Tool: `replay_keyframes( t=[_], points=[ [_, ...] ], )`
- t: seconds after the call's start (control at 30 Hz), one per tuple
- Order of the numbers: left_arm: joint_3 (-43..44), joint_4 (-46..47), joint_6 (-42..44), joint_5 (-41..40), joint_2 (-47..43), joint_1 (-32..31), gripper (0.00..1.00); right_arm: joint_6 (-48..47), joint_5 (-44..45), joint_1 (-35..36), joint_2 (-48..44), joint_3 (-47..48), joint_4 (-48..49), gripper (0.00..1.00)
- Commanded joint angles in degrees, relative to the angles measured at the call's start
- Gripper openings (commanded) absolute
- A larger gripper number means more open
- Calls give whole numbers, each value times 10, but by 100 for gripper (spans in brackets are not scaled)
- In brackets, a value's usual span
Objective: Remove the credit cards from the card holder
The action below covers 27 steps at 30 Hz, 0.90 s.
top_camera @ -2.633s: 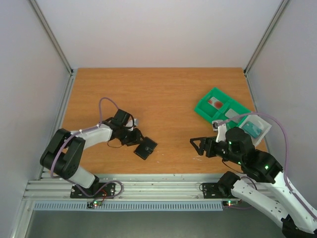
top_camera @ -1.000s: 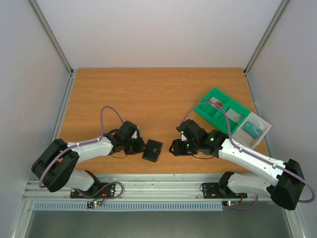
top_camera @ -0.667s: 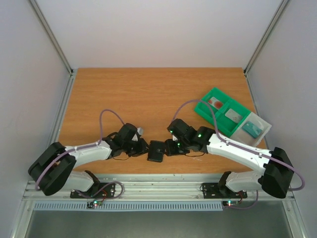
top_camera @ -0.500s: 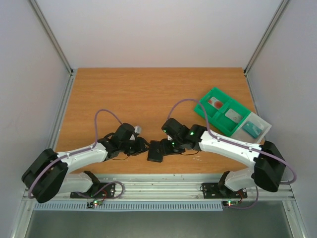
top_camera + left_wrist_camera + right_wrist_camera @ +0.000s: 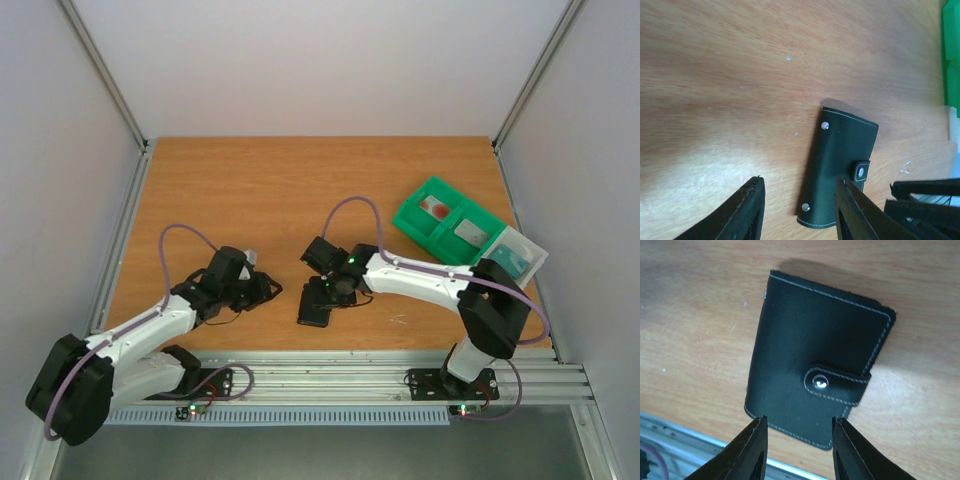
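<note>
Since the earlier frame, the left hand (image 5: pixel 268 290) is drawn back leftward from the card holder (image 5: pixel 315 310), seen shut on the surface (image 5: pixel 300 190) beneath the right hand (image 5: pixel 324 294). By the left wrist, parted, empty fingers (image 5: pixel 747 210) are shown, the card holder just ahead. By the right wrist, half-open fingers (image 5: pixel 752 450) are shown over its near edge, nothing gripped

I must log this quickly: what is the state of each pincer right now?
Left pincer: open, holding nothing.
Right pincer: open, holding nothing, poised over the closed card holder.
</note>
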Motion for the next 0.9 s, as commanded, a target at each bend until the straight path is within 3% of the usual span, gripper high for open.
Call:
replay_keyframes(
  t=[0.0,0.4,0.53,0.87],
  points=[
    [-9,-36,26,-25,-39,2,40,24,46,14,45,46,-34,36],
    [-25,-107,46,-51,-137,2,39,25,130,26,138,109,-109,35],
    [-6,-174,72,-80,-163,2,39,30,136,30,153,108,-111,35],
    [-17,-187,66,-79,-200,2,39,22,136,39,188,122,-114,38]
  ],
)
